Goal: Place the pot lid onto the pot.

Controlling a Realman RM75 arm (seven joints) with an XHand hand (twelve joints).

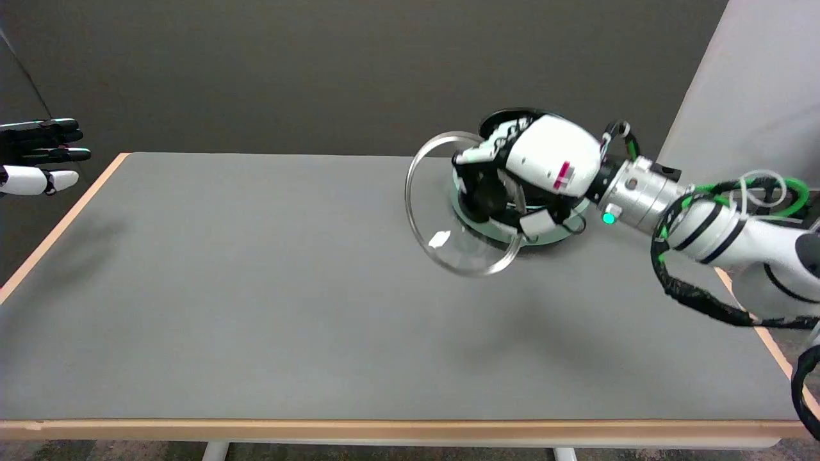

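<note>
Standing at the near edge: grey table [256, 307] fills most of the scene, tan trim along its edges. White right arm [717, 224] reaches in from the lower right. Right hand [512, 173] hangs over the far right part of the table with fingers [477, 153] curled round the knob of the glass pot lid [448, 211]; grip looks closed and firm. Lid is in the air, tipped steeply, its face turned toward the left, lower rim hanging low over the table. Pot [551, 237] sits directly beneath and behind the hand, mostly hidden, only its dark side and the pale-green edge of the cooker under it showing. Judgement: lid hangs left of the pot mouth; it needs levelling and carrying rightward.
</note>
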